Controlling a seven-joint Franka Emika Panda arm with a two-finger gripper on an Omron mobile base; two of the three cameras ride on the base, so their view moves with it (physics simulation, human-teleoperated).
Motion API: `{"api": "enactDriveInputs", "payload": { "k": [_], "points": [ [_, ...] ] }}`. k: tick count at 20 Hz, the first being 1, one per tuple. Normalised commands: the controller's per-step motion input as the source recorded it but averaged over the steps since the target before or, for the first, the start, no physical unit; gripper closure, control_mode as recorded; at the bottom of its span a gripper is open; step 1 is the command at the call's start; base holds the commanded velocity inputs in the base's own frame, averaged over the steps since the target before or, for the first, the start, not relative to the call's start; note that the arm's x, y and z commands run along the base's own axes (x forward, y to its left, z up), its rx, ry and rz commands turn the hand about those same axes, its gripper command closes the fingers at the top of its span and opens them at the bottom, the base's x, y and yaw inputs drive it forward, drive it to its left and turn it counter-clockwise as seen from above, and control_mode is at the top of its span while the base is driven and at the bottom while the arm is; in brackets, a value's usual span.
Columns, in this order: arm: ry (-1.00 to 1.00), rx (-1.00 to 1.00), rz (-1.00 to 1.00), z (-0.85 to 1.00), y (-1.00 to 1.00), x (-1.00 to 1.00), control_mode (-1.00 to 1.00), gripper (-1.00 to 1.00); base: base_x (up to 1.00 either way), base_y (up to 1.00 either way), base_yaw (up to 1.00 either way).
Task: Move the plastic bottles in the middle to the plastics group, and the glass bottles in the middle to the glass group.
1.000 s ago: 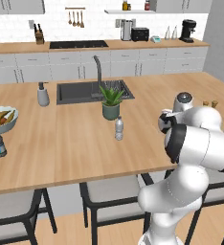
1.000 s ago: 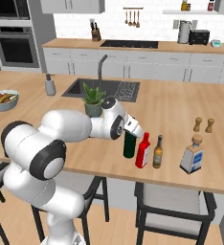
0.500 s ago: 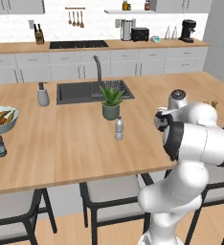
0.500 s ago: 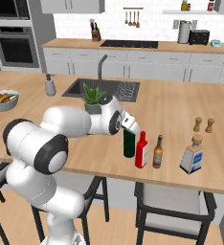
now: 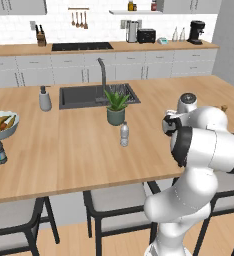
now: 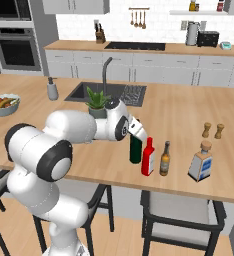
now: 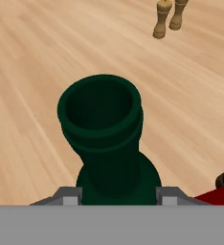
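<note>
Hand view: claw [image 7: 117, 195] straddles the green wine bottle [image 7: 109, 139] neck, fingers seemingly touching; firm hold uncertain; red bottle [image 6: 148, 157] stands just beside, so a tilted lift could topple it on the worktop [image 6: 189, 115].

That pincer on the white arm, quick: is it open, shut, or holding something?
Pincer: its two tips sit either side of the tall dark green glass bottle's neck; whether they already clamp it cannot be told.
</note>
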Motion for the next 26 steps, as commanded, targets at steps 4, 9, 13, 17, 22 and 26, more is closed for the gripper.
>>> {"api": "enactDriveInputs", "payload": {
  "k": [4, 9, 13, 17, 22, 26],
  "points": [
    [-0.14, 0.13, -0.01, -0.01, -0.03, -0.01, -1.0, 1.0, 0.0, 0.0, 0.0],
    [-0.05, 0.05, 0.0, -0.02, 0.04, 0.0, -1.0, 1.0, 0.0, 0.0, 0.0],
    [-0.01, 0.0, 0.0, -0.05, 0.07, 0.0, -1.0, 1.0, 0.0, 0.0, 0.0],
    [-0.02, 0.0, 0.0, 0.0, 0.16, 0.01, -1.0, 1.0, 0.0, 0.0, 0.0],
    [-0.09, 0.0, 0.0, 0.0, 0.22, 0.0, -1.0, 1.0, 0.0, 0.0, 0.0],
    [-0.1, 0.0, 0.0, -0.04, 0.06, 0.0, -1.0, 1.0, 0.0, 0.0, 0.0]
  ]
}}
